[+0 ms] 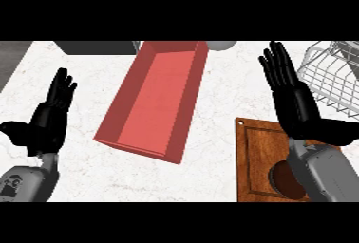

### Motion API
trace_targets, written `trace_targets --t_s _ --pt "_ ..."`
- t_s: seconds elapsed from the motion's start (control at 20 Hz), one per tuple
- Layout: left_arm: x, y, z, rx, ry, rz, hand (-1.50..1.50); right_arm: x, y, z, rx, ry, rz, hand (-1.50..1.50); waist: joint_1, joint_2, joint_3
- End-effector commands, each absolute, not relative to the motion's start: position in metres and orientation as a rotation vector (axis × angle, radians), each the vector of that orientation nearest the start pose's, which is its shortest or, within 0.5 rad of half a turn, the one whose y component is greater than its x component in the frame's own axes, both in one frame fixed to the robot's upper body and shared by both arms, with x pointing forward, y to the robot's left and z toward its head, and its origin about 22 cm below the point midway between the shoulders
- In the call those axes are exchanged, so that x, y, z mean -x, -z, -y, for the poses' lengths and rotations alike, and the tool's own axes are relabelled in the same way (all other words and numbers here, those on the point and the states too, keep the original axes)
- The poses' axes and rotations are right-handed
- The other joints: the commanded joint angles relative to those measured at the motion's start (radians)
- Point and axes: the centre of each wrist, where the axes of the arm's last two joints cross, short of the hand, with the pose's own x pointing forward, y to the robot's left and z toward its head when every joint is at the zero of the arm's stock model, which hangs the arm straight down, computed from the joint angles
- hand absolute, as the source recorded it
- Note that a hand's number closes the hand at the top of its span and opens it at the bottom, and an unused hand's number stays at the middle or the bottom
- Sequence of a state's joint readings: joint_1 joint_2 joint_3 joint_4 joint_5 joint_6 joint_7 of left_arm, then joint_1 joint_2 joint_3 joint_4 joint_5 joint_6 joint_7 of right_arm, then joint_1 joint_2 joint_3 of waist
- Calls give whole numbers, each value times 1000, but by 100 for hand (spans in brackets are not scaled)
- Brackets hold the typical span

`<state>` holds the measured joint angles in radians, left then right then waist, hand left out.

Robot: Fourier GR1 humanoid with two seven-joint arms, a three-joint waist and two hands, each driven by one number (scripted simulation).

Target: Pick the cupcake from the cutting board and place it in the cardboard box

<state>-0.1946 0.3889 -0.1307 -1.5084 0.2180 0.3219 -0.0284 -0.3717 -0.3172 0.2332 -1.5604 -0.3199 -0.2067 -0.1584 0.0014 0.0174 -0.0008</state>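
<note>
A brown wooden cutting board [258, 156] lies at the lower right of the counter. On it sits the cupcake [282, 179], a dark round shape partly hidden under my right forearm. My right hand [294, 102] stands open above the board's far end, fingers straight and pointing away. The box [157, 97] is a long red open tray in the middle of the counter, lying at a slant, with nothing inside. My left hand [49, 116] is open at the left, fingers up, well clear of the box.
A white wire basket [333, 76] stands at the far right. A dark grey block [98, 46] and a pale round object [221, 45] sit along the far edge. The counter top [84, 166] is white marble.
</note>
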Motion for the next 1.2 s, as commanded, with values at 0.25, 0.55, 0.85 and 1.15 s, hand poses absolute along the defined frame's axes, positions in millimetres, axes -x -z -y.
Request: trace_targets --t_s 0.25,0.55,0.85,1.15 --pt "-259 -34 -365 -700 173 1436 0 -262 -41 279 -481 -426 1636 -150 -15 -9 7" --pt "-254 -23 -371 -671 165 1362 0 -226 -4 349 -256 -772 1715 -150 -20 -8 7" --pt "-258 -22 -355 -638 214 1374 0 -227 -4 428 -404 -783 1868 -150 8 -12 6" --pt "-259 -10 -344 -628 221 1377 0 -265 -47 435 -84 -1270 1784 -150 24 -11 3"
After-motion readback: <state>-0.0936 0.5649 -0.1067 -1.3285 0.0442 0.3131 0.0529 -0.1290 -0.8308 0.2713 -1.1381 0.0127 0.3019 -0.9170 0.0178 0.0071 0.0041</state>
